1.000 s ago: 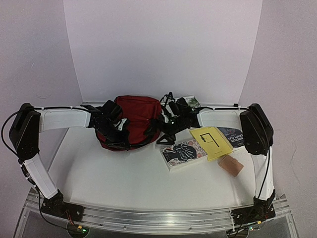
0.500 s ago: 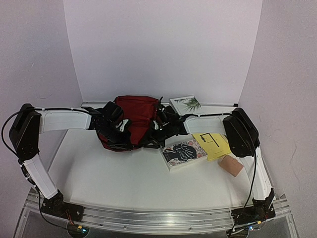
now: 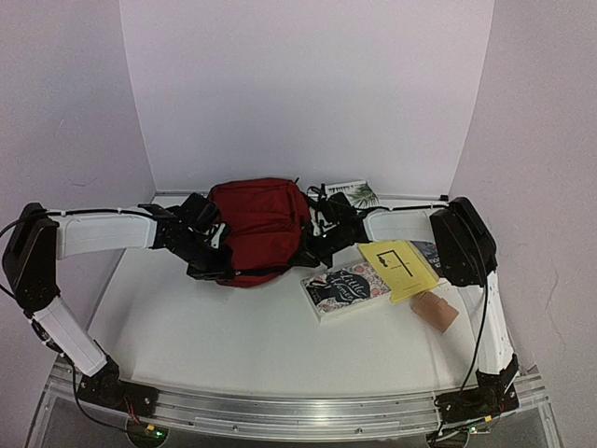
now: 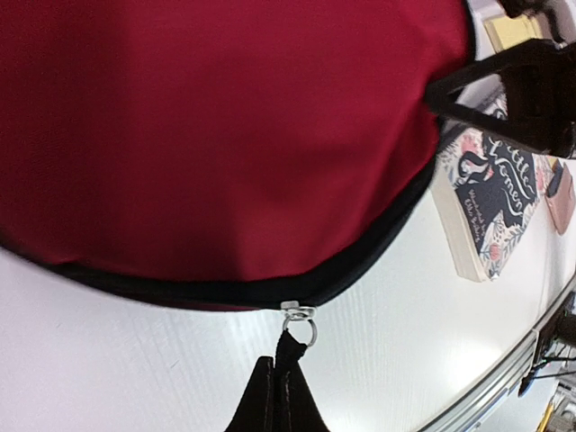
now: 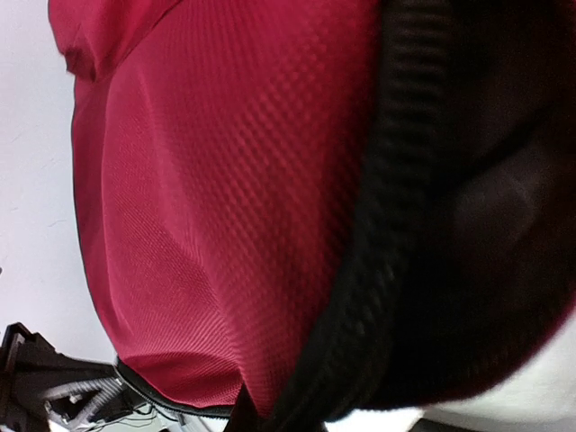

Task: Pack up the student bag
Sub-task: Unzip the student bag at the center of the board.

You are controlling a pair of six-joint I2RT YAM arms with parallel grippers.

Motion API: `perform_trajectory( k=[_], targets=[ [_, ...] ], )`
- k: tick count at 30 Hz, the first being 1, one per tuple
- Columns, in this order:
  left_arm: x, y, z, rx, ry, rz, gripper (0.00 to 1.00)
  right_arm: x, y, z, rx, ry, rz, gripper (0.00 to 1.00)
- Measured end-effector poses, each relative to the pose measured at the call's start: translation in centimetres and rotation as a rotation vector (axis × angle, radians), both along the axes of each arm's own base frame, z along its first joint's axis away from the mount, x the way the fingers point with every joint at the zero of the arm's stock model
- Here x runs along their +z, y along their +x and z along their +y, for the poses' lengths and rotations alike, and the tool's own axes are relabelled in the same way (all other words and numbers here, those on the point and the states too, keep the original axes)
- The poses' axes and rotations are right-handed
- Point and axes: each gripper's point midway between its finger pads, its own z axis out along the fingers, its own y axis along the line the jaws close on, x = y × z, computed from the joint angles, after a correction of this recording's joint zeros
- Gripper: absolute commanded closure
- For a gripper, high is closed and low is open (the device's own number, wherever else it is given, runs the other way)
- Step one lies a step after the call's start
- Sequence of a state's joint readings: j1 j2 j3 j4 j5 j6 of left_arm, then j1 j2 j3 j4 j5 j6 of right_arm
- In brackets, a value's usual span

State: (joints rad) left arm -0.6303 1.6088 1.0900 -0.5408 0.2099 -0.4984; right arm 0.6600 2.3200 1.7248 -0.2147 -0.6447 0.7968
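Observation:
The student bag [image 3: 256, 224], dark red with black zips, lies at the back middle of the table between both arms. My left gripper [image 3: 215, 250] is at its front left edge. In the left wrist view that gripper [image 4: 279, 391] is shut on the black zip pull, which hangs from a small metal ring [image 4: 300, 324] on the black zip line under the red fabric [image 4: 225, 135]. My right gripper [image 3: 318, 233] presses into the bag's right side. In the right wrist view its jaws [image 5: 261, 421] pinch red fabric [image 5: 207, 207] beside a thick black strap [image 5: 387, 270].
A floral dark-covered book [image 3: 345, 287] lies right of the bag, also seen in the left wrist view [image 4: 490, 207]. A yellow booklet [image 3: 398, 269] rests on a dark book [image 3: 437, 252]. A tan block [image 3: 436, 311] lies nearer. A white plant-cover book [image 3: 353, 193] lies by the back wall.
My right gripper swung in to the bag's right side and shut on it. The bag has been pulled taut, and the left arm drew back leftward with the zip pull.

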Motion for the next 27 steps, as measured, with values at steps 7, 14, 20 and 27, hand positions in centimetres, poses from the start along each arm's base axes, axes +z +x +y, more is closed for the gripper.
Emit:
perform_trajectory(
  k=[7, 14, 20, 27],
  targets=[
    [2.6, -1.1, 2.7, 0.078, -0.019, -0.053, 1.0, 1.5, 1.9, -1.6, 0.037, -0.061, -0.095, 1.0],
    [3.4, -1.8, 2.7, 0.076, -0.05, -0.054, 1.0, 6.7, 5.3, -0.2, 0.039, -0.014, -0.239, 0.33],
    [0.4, -1.6, 1.7, 0.055, -0.021, 0.036, 1.0, 5.8, 5.7, -2.9, 0.039, -0.042, -0.246, 0.17],
    [0.4, -0.6, 0.0, 0.028, -0.061, 0.05, 1.0, 4.9, 0.3, -4.4, 0.102, -0.045, -0.13, 0.11]
  ],
)
